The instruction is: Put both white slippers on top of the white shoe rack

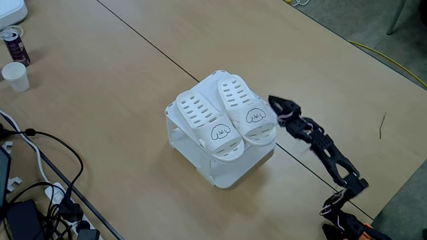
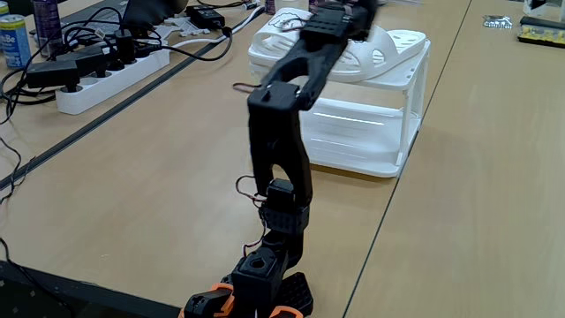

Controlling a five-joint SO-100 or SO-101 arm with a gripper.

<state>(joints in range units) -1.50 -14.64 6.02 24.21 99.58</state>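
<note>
Both white slippers (image 1: 227, 120) are seen side by side on the white shoe rack (image 1: 233, 170), toes overhanging its front edge. The hand (image 1: 275, 105) is held just beside the rack's right edge; it is shut. Bare worktop (image 1: 120, 80) is left around the rack.

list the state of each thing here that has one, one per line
white slippers: both lying side by side on top of the rack, soles down
white shoe rack: upright, lower tier looks empty
gripper: beside one slipper's toe end, holding nothing; shut
paper cup: upright
</note>
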